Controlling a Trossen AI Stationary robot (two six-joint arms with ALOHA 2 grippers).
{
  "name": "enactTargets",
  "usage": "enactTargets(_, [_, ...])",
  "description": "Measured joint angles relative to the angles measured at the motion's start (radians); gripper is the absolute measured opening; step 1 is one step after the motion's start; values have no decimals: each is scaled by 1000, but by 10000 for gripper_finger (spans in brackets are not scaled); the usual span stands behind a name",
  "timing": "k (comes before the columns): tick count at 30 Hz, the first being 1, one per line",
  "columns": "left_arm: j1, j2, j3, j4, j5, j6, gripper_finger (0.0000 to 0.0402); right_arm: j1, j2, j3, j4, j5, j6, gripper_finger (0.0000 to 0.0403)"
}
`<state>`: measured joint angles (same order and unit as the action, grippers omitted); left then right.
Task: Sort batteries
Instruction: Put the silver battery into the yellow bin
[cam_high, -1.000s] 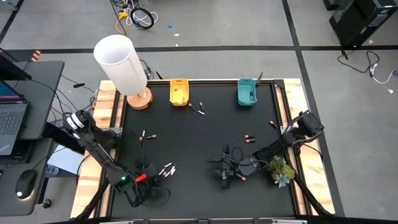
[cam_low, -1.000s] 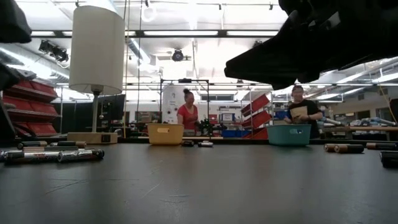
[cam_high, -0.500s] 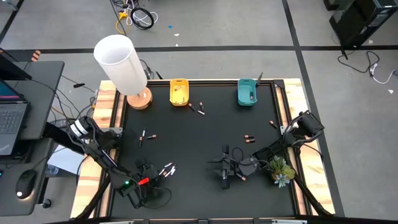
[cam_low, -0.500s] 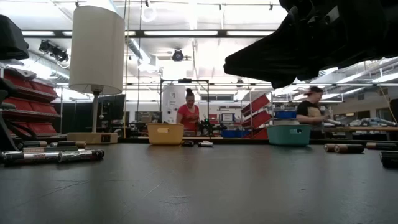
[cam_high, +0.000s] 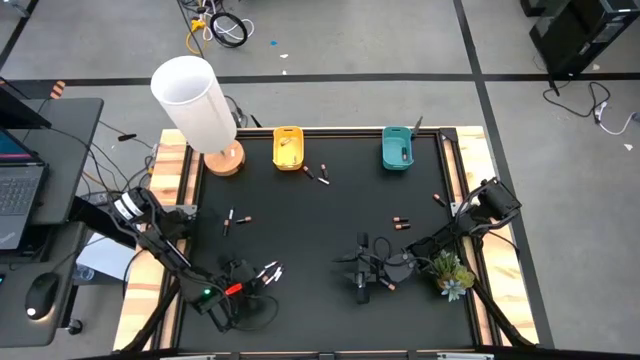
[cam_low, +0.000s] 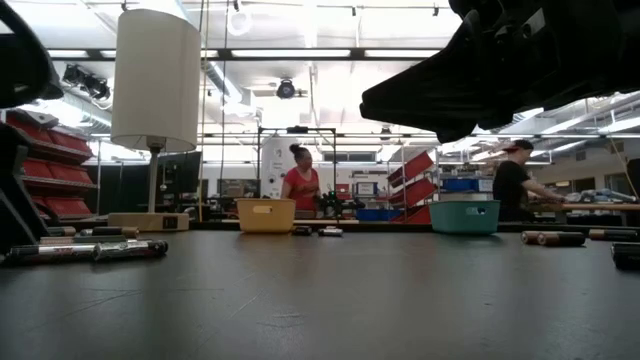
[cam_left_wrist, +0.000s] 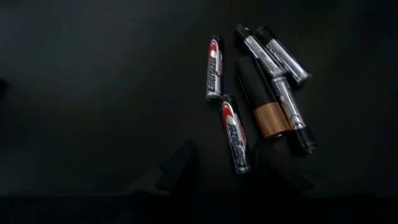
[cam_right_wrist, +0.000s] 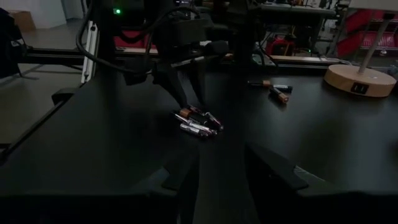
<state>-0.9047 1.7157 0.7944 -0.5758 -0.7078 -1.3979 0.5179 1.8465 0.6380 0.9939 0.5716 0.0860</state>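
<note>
Batteries (cam_high: 288, 150) lie on black table; both tools (cam_left_wrist: 217, 180) (cam_right_wrist: 221, 171) open, empty

Matt black table (cam_high: 330, 215); glossy metallic batteries (cam_left_wrist: 261, 93).

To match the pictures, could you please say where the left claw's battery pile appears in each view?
High view: battery pile, lower left.
Low view: far left.
Left wrist view: upper right.
Right wrist view: centre.
Shared landmark: lamp, missing only from the left wrist.

Batteries (cam_left_wrist: 249, 106): silver + dark/copper mix, lying flat, clustered; others scattered.
</note>
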Motion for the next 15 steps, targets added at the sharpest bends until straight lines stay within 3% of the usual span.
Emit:
enactTargets(11, [64, -3, 2, 11, 57, 56, 151, 7, 0, 0, 8, 1, 0, 135])
enactTargets(15, [65, -3, 2, 12, 69, 60, 129, 14, 0, 0, 8, 1, 0, 135])
